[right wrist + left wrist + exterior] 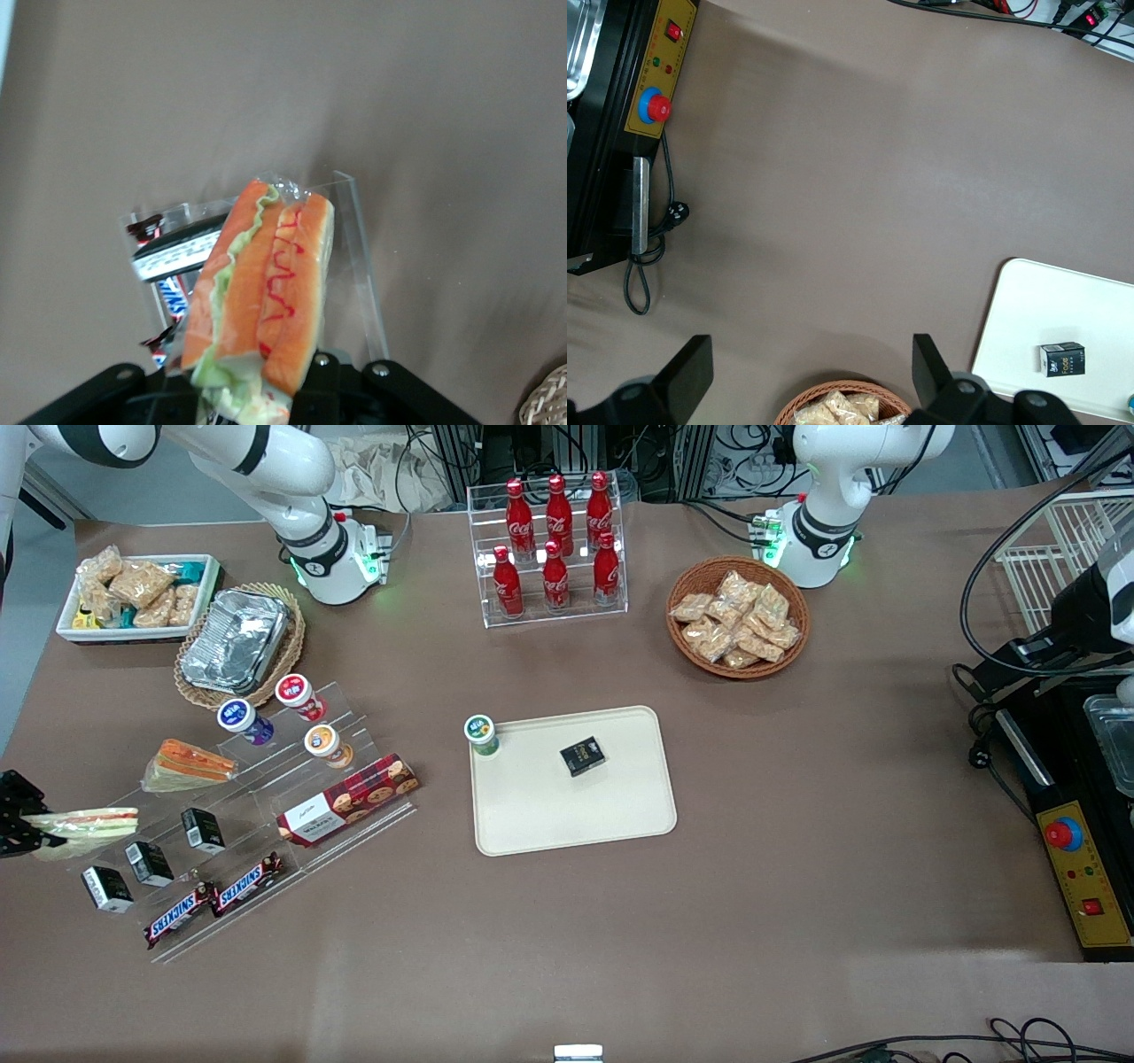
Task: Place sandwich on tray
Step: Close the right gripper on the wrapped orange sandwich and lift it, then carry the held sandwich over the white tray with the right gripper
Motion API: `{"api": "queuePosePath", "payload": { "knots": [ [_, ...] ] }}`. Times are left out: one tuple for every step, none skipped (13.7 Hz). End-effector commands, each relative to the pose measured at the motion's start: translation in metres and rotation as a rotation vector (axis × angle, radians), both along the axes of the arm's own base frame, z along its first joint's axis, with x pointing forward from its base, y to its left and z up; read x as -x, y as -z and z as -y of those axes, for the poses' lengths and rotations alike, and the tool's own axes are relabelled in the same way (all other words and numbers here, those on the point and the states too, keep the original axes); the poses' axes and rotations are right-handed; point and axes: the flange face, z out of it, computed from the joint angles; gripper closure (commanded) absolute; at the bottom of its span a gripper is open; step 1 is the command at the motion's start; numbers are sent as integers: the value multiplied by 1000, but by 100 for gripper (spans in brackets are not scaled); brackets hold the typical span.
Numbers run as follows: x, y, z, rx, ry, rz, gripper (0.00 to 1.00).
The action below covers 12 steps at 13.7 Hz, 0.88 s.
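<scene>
The sandwich (84, 823), a clear-wrapped wedge of pale bread with red and green stripes, is at the working arm's end of the table, over the edge of the clear display stand (257, 841). My gripper (37, 828) is shut on its wrapped end. In the right wrist view the sandwich (261, 292) sticks out from between the black fingers of the gripper (252, 394), with snack bars below it. The cream tray (620, 815) lies flat at mid-table, well apart from the gripper. It holds a green-lidded cup (479, 732) and a small black box (582, 755).
The stand also carries an orange-layered wedge sandwich (186, 766), small cups, black boxes, a biscuit box (347, 799) and Snickers bars (213, 899). A foil container (236, 642), a white snack bin (137, 598), a cola rack (554, 549) and a snack basket (738, 617) stand farther from the camera.
</scene>
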Motion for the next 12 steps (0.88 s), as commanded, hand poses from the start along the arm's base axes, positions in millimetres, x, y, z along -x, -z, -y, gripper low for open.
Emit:
{"api": "queuePosePath", "payload": {
  "knots": [
    [-4,-27,-3,16,-51,-9,65],
    [-7,-44,-8,26,-78,-16,65],
    [-9,-58,-21,10,-106,-36,65],
    [-14,-72,-32,7,-142,-37,65],
    [-21,-87,-48,12,-191,-31,65],
    [-27,-97,-69,12,-240,-39,65],
    [-30,-108,-80,15,-271,-36,65],
    [-30,-117,-91,12,-337,-30,65],
    [-30,-129,-112,15,-461,-14,65],
    [-31,-139,-128,23,-557,7,65],
    [-36,-142,-158,24,-625,13,65],
    [-41,-148,-198,29,-693,24,65]
  ]
}}
